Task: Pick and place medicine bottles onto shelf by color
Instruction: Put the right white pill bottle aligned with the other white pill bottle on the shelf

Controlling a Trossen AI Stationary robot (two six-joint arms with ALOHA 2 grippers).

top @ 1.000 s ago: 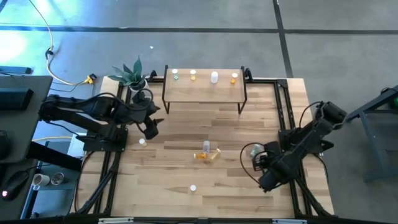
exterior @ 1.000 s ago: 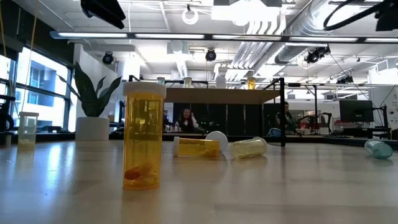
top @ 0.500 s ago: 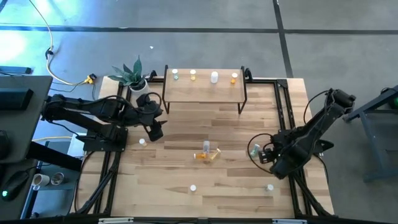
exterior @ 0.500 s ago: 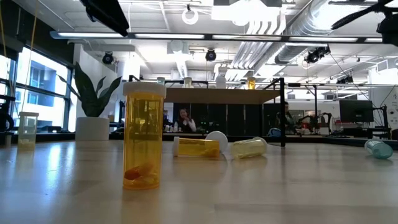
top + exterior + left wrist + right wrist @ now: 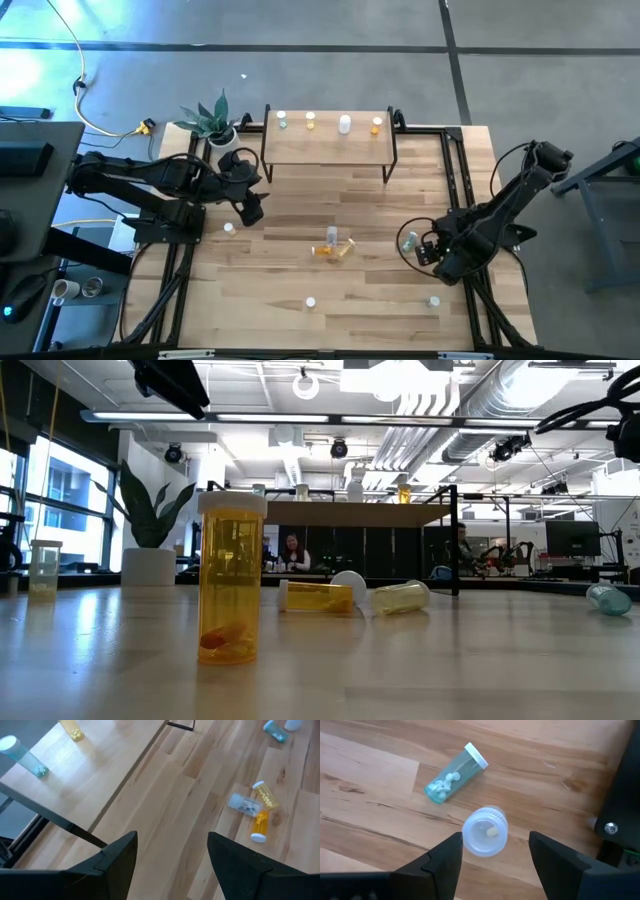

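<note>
The right gripper (image 5: 492,865) was seen with its two dark fingers spread wide and holding nothing, above the right-hand part of the wood-plank table (image 5: 300,200). In the right wrist view a clear white-capped bottle (image 5: 485,831) stood upright just ahead of the gap between the fingers, its round ribbed cap facing the camera, untouched. A teal bottle (image 5: 454,773) lay on its side beyond it, toward the upper left of that frame, its long axis slanted and its white cap pointing to the upper right; pale pills were visible through its translucent plastic wall.

The left gripper (image 5: 170,855) was likewise spread and empty, over the left middle of the high view. Three bottles (image 5: 255,810), amber, clear and yellow, lay toppled in a cluster at the right of the left wrist view.

On the shelf (image 5: 328,148), a light wooden rectangle on thin black legs at the upper centre of the high view, four bottles (image 5: 345,124) stood in a row. In the low view a smooth amber cylinder (image 5: 231,576) stood upright at left of centre.
</note>
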